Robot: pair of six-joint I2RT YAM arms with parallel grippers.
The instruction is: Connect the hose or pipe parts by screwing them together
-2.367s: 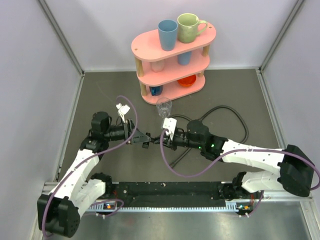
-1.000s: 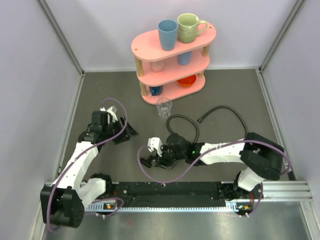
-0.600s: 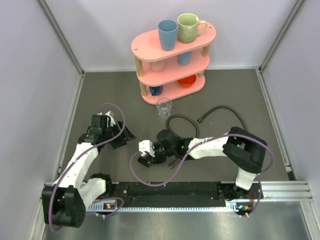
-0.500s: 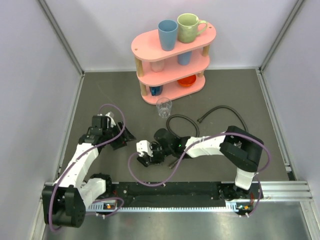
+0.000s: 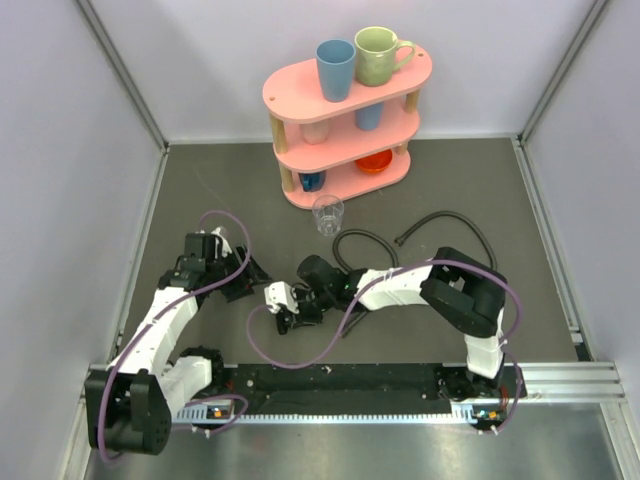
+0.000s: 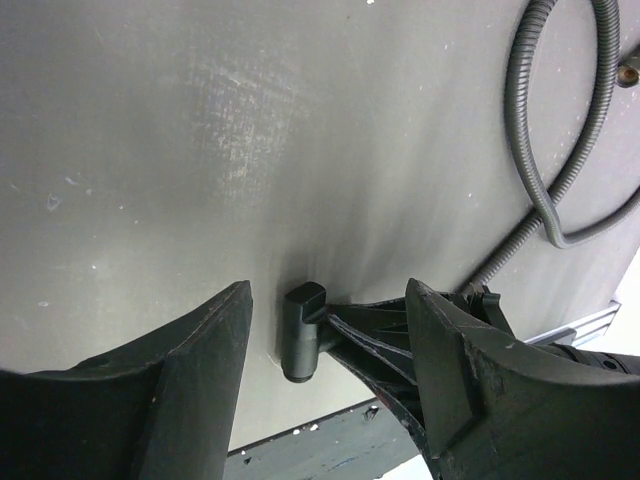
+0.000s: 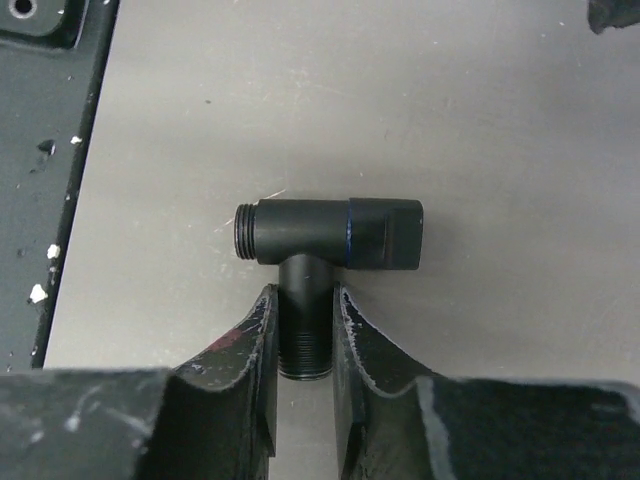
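Black T-fitting (image 7: 330, 235) stem in R gripper (image 7: 305, 305)

Both arms, the left arm (image 5: 160, 325) and the right arm (image 5: 395, 285), wear glossy white shells between bulky black joint housings. A thin purple cable (image 5: 222, 213) runs along each one in slack loops. A small white block (image 5: 275, 295) sits at the right wrist. The left pincer (image 6: 325, 300) has broad, matt black fingers (image 6: 190, 370) with bevelled edges. The right pincer (image 7: 305, 300) has black fingers (image 7: 235, 385) too — scuffed with pale scratches and a reddish smear.
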